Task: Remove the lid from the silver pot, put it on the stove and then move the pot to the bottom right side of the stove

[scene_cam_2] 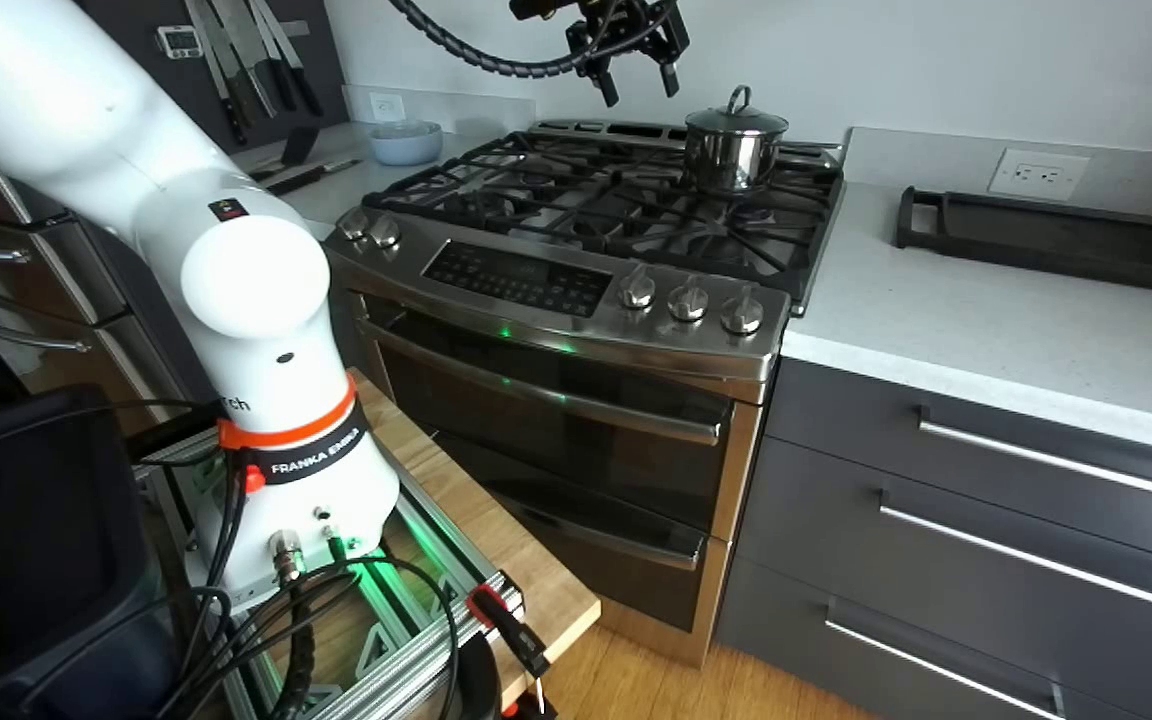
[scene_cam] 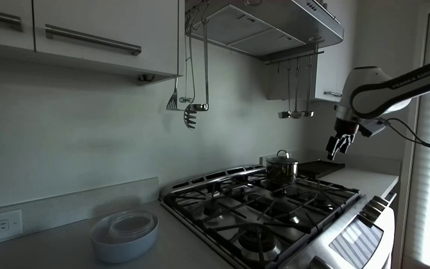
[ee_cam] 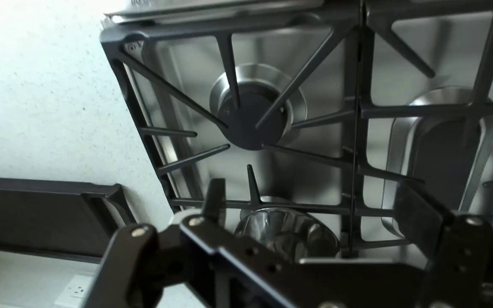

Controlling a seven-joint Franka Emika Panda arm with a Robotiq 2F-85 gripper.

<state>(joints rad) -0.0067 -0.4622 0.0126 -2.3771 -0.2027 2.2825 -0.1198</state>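
The silver pot (scene_cam_2: 731, 165) stands upright at the back of the gas range (scene_cam_2: 496, 312), and its domed lid (scene_cam_2: 711, 122) sits on top with the loop handle (scene_cam_2: 740, 89) up. The end effector (scene_cam_2: 641, 93) hangs well above the pot and forward of it, so from its fingers (ee_cam: 215, 194) the lid lies down and back toward the wall (scene_cam_2: 936, 60) behind the pot; I'd say the next move has to close that gap before any pinch at the handle. The fingers are spread wide, nothing held between them. The pot is round, so it offers no long axis, and I can't settle which way the loop is turned. I see only a single arm (scene_cam: 368, 99) to reach for it. The front burner (ee_cam: 250, 128), just ahead of the pot, looks to me like the pot's final place, while a flat black griddle (scene_cam_2: 1086, 240) lies on the countertop (scene_cam_2: 936, 310) past the pot's end of the range. As for writing, "FRANKA EMIKA" runs along the arm in an exterior view and again around its base (scene_cam_2: 316, 458), with a cut-off scrap ending in "ch" above it; the lettering (ee_cam: 140, 2) at the range's front corner is too blurred to read.
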